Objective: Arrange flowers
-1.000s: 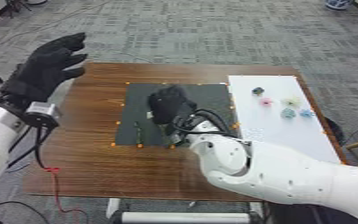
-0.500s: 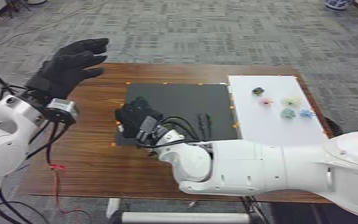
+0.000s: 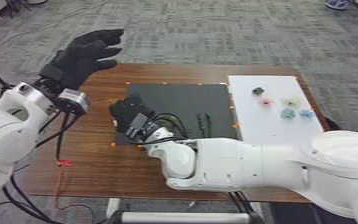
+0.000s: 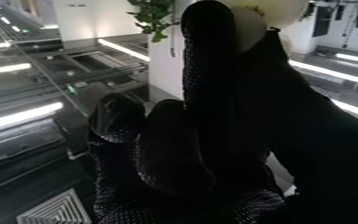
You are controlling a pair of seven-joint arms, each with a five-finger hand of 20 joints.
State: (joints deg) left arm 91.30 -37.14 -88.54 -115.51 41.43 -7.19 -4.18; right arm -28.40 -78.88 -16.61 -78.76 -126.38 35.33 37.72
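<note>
My left hand [image 3: 80,59] is raised beyond the table's left edge, fingers spread and open. My right hand [image 3: 131,111] is over the left edge of the black mat [image 3: 177,95]. In the right wrist view, the right hand [image 4: 213,75] has its fingers partly curled, with no flower seen in its grasp. Two dark green stems [image 3: 205,124] lie on the mat beside the right wrist. The white board [image 3: 260,122] bears a dark flower [image 3: 258,91], a pink one [image 3: 266,101], a pale yellow one [image 3: 291,101] and two bluish ones [image 3: 287,113].
Orange markers edge the mat on the brown table [image 3: 100,160]. My right arm [image 3: 233,157] crosses the table's front part from the right. A red cable [image 3: 63,163] hangs by the left arm. Green leaves [image 4: 153,17] show beside the fingertips in the wrist view.
My right hand has moved left across the mat to its left edge, uncovering the stems beside its wrist. The left hand has shifted right.
</note>
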